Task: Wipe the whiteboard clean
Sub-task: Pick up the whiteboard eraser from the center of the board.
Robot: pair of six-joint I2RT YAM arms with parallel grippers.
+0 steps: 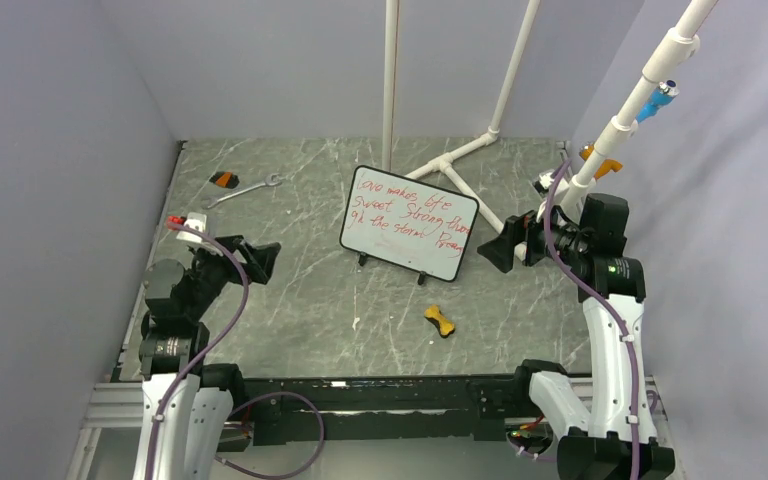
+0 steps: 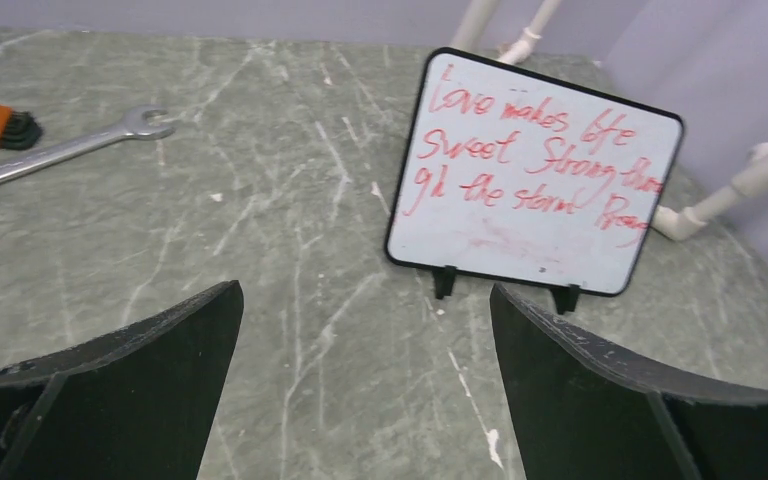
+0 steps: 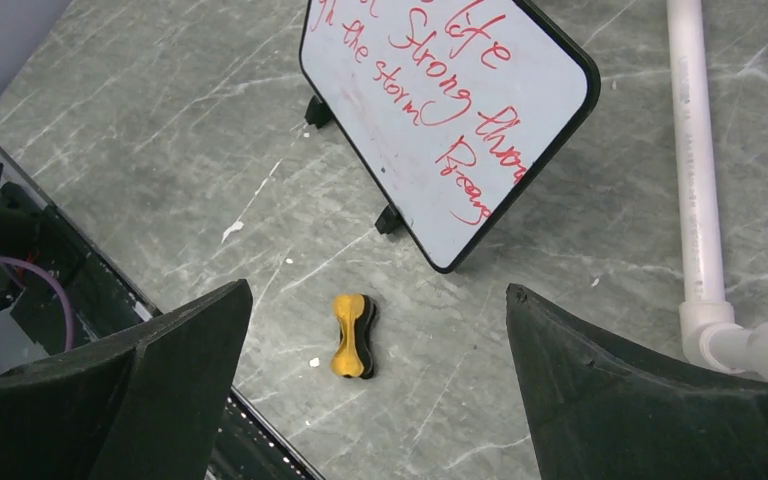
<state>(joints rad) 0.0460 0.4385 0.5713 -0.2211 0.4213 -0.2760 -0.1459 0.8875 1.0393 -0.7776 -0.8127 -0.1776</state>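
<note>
1. The whiteboard (image 1: 410, 222) stands mid-table, leaning back on its black feet. Three lines of red handwriting run across it.
2. My left gripper (image 2: 365, 296) has its jaws spread wide with nothing between them. It hangs over the table (image 1: 290, 300) and faces the board.
3. My right gripper (image 3: 377, 290) also has its jaws spread and is empty. It sits off the board's right end.
4. A yellow bone-shaped piece (image 1: 440, 320) lies flat just in front of the board, not touching it.
5. A wrench (image 1: 245, 190) and an orange-and-black item (image 1: 224, 179) lie at the far left, well apart from the board.
</note>
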